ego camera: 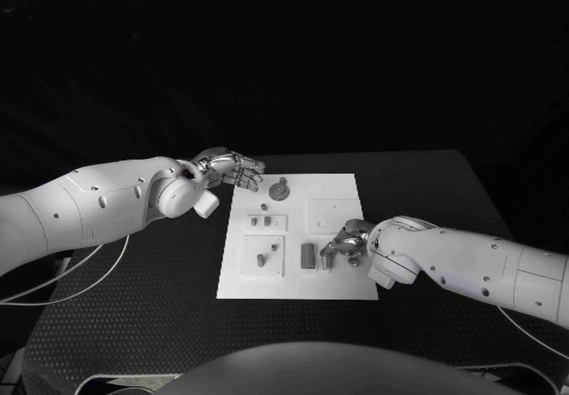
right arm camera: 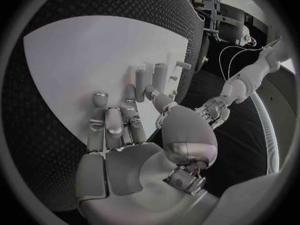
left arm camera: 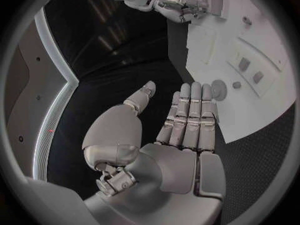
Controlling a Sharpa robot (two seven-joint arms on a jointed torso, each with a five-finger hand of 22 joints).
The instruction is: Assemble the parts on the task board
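Head view: we list a flat white rectangular task board [ego camera: 333,284] as our landmark, lying mid-table on the black textured table [ego camera: 142,313]. On it are small grey parts: a round disc-shaped part [ego camera: 279,191] near the board's far left corner, two short pegs [ego camera: 260,220] in a raised frame nearer the middle, one large and one small peg [ego camera: 261,260] in a second frame toward the near left corner, and an upright oblong grey block [ego camera: 308,256] near the near edge. The silver right hand [ego camera: 345,244] rests over the board's near right part, just beside that block, its fingers bent down; we cannot tell from here whether it pinches anything. The silver left hand [ego camera: 233,170] hovers off the board's far left corner, fingers loosely curled, holding nothing.

Left wrist view: the left hand [left arm camera: 178,135] lies flat and released, fingers straight and together, tips reaching to the board's edge [left arm camera: 250,125] beside the disc part [left arm camera: 219,89]. The right hand [left arm camera: 178,7] is at the board's opposite end.

Right wrist view: the right hand [right arm camera: 122,130] has its fingertips [right arm camera: 100,99] bent toward the board surface [right arm camera: 81,55], close to several upright grey pieces [right arm camera: 153,77]. An upright grey piece is seen between its thumb and index finger, though contact is unclear.

We judge the step to be a pick at the block; it calls for a square grip from both sides, lifted straight up without tilting the neighbours.
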